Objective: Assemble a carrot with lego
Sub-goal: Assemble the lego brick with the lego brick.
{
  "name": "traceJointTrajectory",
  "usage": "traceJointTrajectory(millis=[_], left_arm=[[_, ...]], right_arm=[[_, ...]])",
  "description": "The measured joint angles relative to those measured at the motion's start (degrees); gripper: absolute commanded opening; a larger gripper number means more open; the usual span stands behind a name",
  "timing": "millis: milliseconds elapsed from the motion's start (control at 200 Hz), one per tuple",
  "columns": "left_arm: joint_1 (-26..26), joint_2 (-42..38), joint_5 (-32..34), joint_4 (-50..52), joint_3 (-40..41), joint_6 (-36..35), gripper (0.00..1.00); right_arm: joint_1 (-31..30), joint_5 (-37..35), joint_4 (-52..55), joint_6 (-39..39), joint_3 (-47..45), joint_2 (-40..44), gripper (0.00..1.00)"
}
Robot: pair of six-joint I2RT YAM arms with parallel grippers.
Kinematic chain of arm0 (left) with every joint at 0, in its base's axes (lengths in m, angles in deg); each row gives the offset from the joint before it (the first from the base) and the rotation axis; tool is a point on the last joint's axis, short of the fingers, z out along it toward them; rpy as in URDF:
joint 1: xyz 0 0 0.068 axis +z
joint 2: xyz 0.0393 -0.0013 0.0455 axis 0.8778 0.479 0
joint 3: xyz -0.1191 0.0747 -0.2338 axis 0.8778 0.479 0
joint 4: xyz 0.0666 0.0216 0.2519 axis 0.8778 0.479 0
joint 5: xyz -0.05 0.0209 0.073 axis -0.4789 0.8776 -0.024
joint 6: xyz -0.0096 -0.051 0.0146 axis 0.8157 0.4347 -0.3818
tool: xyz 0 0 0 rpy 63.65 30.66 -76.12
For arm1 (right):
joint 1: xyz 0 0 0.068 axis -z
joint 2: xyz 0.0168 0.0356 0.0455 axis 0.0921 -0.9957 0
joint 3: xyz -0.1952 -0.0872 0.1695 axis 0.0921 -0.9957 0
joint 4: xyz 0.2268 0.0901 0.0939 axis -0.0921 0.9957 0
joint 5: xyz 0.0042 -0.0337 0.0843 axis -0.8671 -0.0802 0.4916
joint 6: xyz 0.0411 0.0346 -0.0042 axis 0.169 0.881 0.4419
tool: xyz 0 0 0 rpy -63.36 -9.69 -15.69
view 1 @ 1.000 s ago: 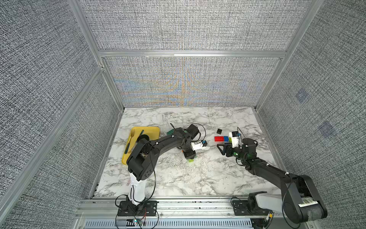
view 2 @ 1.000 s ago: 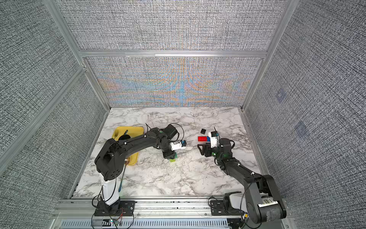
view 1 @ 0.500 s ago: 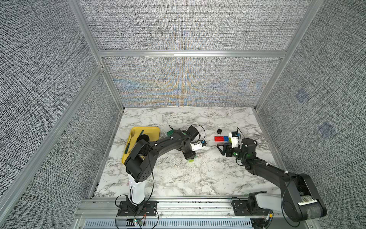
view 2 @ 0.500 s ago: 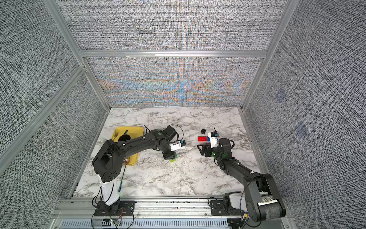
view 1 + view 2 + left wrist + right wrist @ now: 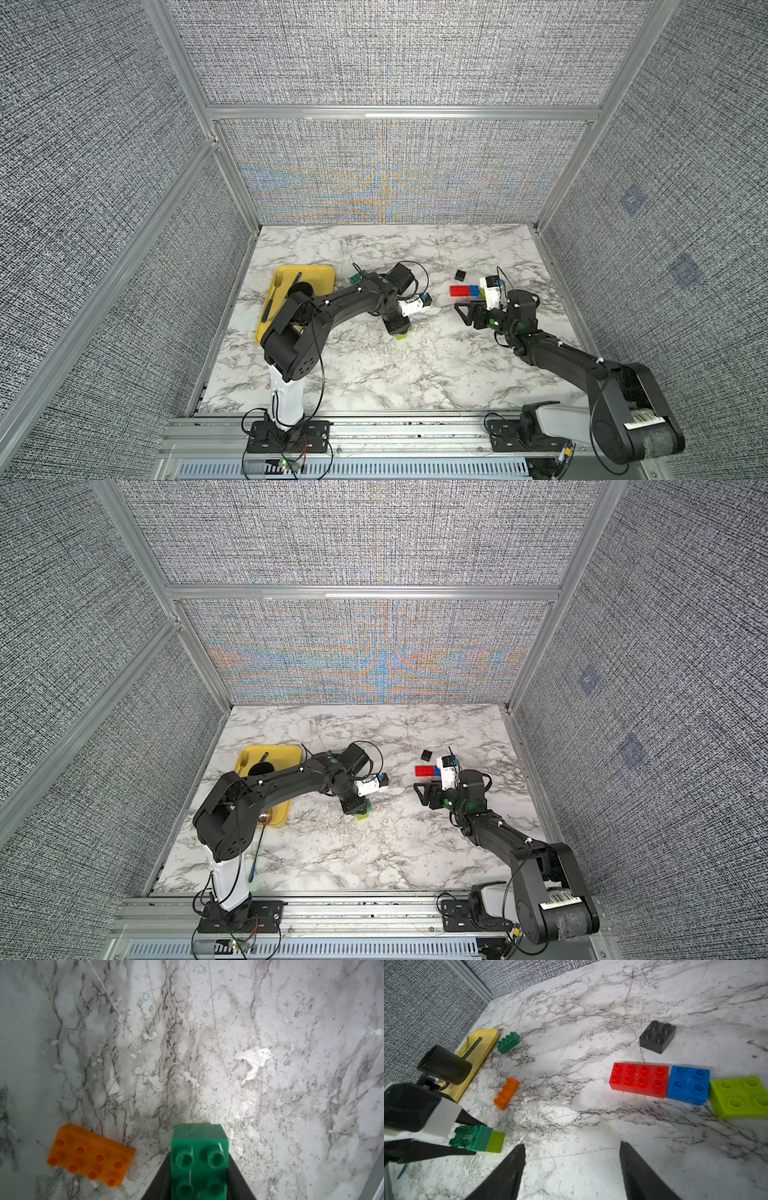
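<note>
Nearby, orange brick (image 5: 91,1158) lies beside left gripper (image 5: 467,1140).

Lime square brick (image 5: 741,1097) cut by frame edge; orange brick hidden in both top views.

Yellow tray (image 5: 322,274) lying on the marble tabletop (image 5: 374,374), near the side wall. On the tray: a black cup (image 5: 444,1065), a fork (image 5: 277,279) and a dark green-handled utensil (image 5: 282,297), both beside the cup. Grey woven wall panels (image 5: 374,54) in aluminium framing (image 5: 399,112) enclose the tabletop behind the tray.
</note>
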Motion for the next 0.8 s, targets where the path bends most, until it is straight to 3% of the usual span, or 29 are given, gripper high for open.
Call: traceJointTrajectory(millis=[245,405,801], left_arm=[[0.0,-2.7,0.5,-0.2,0.4,-4.2,0.23],[-0.1,-3.3,1.4,6.4,-0.5,-7.9,0.29],[0.1,-4.6,1.4,8.4,-0.8,-9.4,0.5]], right_arm=[[0.0,-2.1,1.2,0.0,1.0,0.7,0.73],[-0.1,-4.3,1.7,0.8,1.1,0.8,0.73],[-2.1,-8.5,1.7,2.2,7.0,-5.2,0.76]])
